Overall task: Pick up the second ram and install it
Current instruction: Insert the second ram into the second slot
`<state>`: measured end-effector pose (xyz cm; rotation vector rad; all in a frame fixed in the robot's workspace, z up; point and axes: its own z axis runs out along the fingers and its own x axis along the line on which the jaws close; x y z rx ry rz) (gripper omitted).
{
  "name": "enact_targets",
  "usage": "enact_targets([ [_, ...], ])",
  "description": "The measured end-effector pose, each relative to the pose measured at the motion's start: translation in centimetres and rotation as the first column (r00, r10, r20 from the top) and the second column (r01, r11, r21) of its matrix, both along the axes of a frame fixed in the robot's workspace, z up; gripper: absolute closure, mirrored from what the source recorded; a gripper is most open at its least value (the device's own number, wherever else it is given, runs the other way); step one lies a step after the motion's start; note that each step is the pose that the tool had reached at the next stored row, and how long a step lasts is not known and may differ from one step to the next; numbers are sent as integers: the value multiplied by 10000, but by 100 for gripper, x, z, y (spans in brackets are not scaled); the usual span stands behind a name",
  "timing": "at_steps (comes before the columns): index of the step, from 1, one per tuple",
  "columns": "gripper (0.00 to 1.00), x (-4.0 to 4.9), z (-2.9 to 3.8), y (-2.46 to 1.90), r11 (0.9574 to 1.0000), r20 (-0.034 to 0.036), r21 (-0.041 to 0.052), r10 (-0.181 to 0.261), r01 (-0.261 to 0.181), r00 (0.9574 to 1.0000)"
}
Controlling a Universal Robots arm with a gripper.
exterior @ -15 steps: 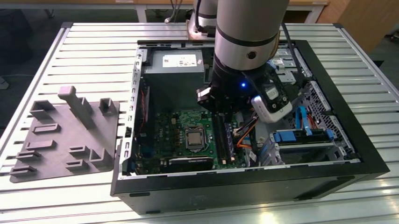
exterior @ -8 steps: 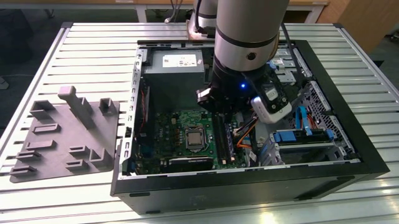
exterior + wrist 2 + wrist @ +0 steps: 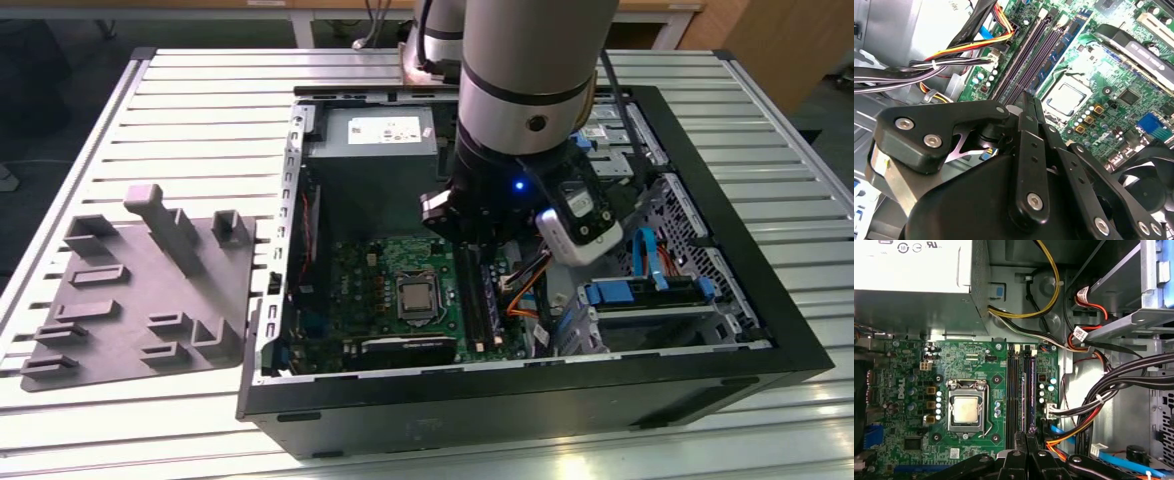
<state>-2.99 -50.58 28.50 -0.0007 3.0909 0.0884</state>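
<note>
- One arm reaches down into the open computer case [image 3: 747,330]; its gripper [image 3: 1030,97] hangs over the bank of memory sockets [image 3: 1026,60] on the motherboard [image 3: 979,352]
- Jaws: the two fingers [image 3: 1026,150] are drawn together tip to tip, with nothing seen pinched between them
- Second ram [image 3: 1066,42]: stands on edge in the socket bank, on the side toward the processor [image 3: 1066,97], its chip face showing in the second wrist view
- Long axis: parallel to the sockets; its middle lies just beside the fingertips and one end points away from them toward the power supply [image 3: 371,135]
- Cannot tell whether the stick is pressed fully home, nor whether the fingertips touch it
- Bundled cables [image 3: 1114,385] run beside the socket bank on the side away from the processor
- Grey moulded tray [image 3: 140,300] sits on the slatted table [image 3: 200,100] outside the case, at the exterior view's left, well apart from the gripper
</note>
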Motion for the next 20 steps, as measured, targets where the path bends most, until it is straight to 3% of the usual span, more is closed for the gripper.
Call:
enact_targets([
  [20,88,0,-38,10,10000,0,0,-22,22,10000],
])
